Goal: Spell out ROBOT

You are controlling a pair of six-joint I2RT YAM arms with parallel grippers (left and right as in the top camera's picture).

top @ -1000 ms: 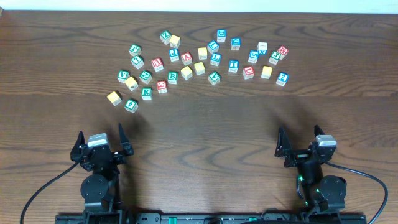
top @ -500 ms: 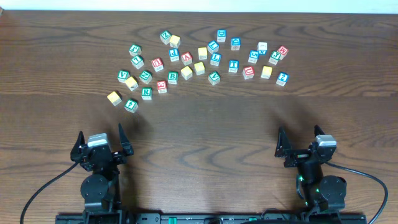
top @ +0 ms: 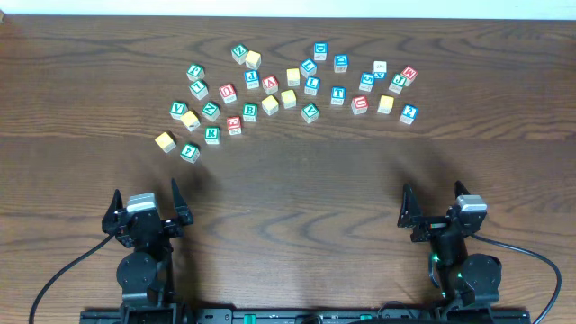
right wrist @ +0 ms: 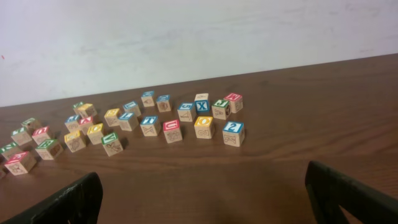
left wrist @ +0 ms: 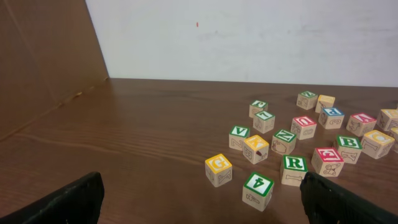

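Observation:
The lettered wooden cubes lie scattered across the far half of the table. The green R (top: 211,135) (left wrist: 294,164) is at the near left of the cluster, and the green B (top: 250,112) (left wrist: 349,142) sits just behind it to the right. The blue T (top: 337,93) (right wrist: 149,122) is right of centre. Several yellow-faced cubes lie among them, one (top: 270,104) mid-cluster and one (top: 385,104) (right wrist: 203,122) at the right. My left gripper (top: 147,200) (left wrist: 202,190) and right gripper (top: 434,202) (right wrist: 202,186) stand open and empty near the front edge, well short of the cubes.
Red-lettered cubes (top: 234,125) and other green and blue ones are mixed in with them. A yellow G cube (left wrist: 218,164) and a green 4 cube (left wrist: 257,183) lie nearest my left gripper. A blue 2 cube (right wrist: 233,127) is nearest my right. A white wall stands behind the table.

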